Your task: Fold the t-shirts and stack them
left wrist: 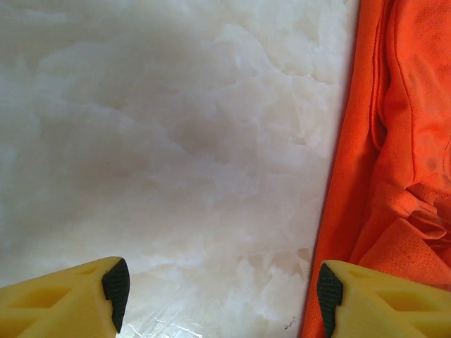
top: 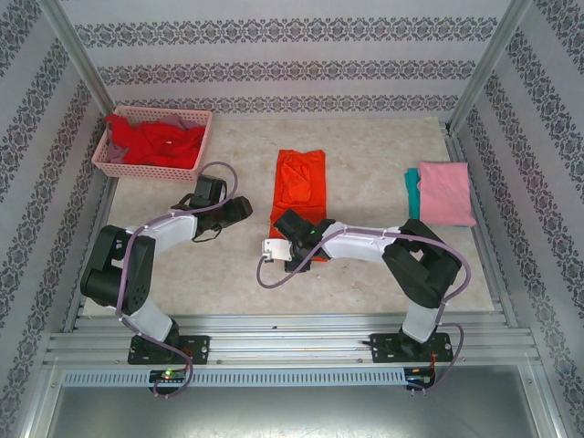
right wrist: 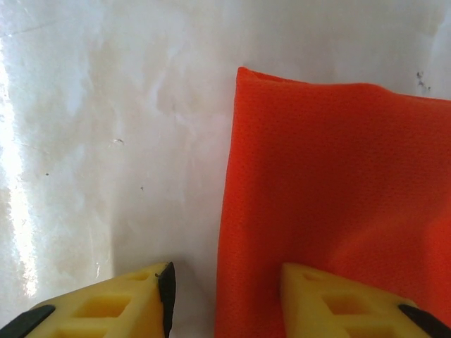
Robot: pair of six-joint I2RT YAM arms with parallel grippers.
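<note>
A bright orange t-shirt (top: 301, 181), folded into a long strip, lies in the middle of the table (top: 365, 269). My left gripper (top: 239, 208) hovers just left of it, open; its fingers (left wrist: 116, 285) frame bare table, with the orange shirt's (left wrist: 409, 141) left edge at the right fingertip. My right gripper (top: 294, 235) is at the strip's near end. Its jaws stand apart around the orange cloth's (right wrist: 338, 183) edge, one finger (right wrist: 165, 289) over bare table, the other above the cloth. A folded pink t-shirt (top: 447, 193) lies on a teal one (top: 412, 192) at the right.
A pink lattice basket (top: 100, 157) at the back left holds crumpled red shirts (top: 155, 141) and some grey cloth (top: 187, 119). Patterned walls and metal posts enclose the table. Bare tabletop lies between the orange shirt and the pink stack.
</note>
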